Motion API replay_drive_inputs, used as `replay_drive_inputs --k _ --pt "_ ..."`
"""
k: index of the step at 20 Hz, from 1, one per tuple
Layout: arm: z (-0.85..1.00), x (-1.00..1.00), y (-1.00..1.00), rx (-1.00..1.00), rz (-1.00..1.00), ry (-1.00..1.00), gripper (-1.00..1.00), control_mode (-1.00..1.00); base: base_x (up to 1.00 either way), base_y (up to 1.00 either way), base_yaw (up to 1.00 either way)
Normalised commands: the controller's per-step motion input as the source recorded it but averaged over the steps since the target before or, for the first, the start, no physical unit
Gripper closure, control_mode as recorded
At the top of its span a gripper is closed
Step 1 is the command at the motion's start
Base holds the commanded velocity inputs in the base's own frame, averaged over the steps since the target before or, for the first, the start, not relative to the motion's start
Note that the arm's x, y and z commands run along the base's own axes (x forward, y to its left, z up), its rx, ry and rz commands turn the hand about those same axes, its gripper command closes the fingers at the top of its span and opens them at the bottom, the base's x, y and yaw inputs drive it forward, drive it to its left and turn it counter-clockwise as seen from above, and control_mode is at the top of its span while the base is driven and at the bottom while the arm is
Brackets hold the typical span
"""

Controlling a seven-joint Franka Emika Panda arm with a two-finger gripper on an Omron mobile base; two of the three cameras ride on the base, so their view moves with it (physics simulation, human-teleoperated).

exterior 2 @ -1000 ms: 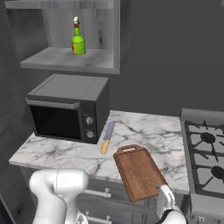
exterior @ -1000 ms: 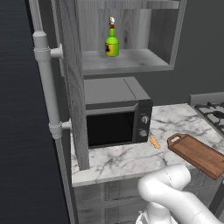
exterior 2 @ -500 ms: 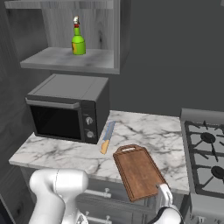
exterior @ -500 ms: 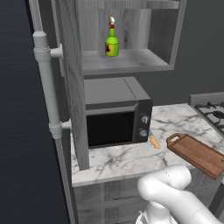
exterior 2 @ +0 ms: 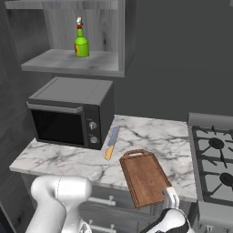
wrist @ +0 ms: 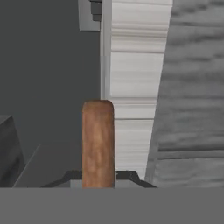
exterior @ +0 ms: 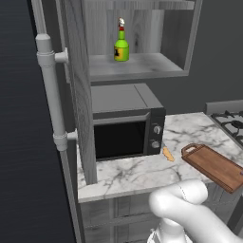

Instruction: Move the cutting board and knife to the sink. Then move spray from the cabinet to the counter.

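Note:
The reddish-brown cutting board (exterior 2: 144, 177) lies on the marble counter (exterior 2: 63, 157), with its near end past the front edge. My gripper (exterior 2: 170, 199) is at that near end and shut on it. In the hand view the cutting board (wrist: 98, 140) stands edge-on between the two fingertips of my gripper (wrist: 98, 176). The knife (exterior 2: 111, 142), with its orange handle, lies left of the board by the microwave. The green spray (exterior 2: 81, 43) stands upright in the cabinet (exterior 2: 73, 63) niche above. From the left base view I see the cutting board (exterior: 216, 166), the knife (exterior: 168, 154) and the spray (exterior: 121, 46). The sink is out of view.
A dark microwave (exterior 2: 70, 113) sits on the counter under the niche. The stove (exterior 2: 216, 159) with black grates borders the counter on the right. A dark fridge with a long grey handle (exterior: 50, 95) stands at the left. My white arm (exterior: 190, 213) rises in front of the drawers.
The gripper has closed on the near end of the cutting board. The board has shifted slightly; the knife and spray have not visibly moved.

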Motion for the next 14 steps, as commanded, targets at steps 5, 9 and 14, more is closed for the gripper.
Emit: replay_drive_inputs --k 5,9,14 --pt "0.18 -0.05 -0.08 0.00 -0.02 0.10 1.00 -1.00 0.00 0.00 0.00" --pt "0.30 -0.12 -0.06 0.01 0.00 0.06 1.00 -1.00 0.00 0.00 0.00" --pt "0.37 -0.17 -0.08 0.06 0.00 0.10 1.00 -1.00 0.00 0.00 0.00"
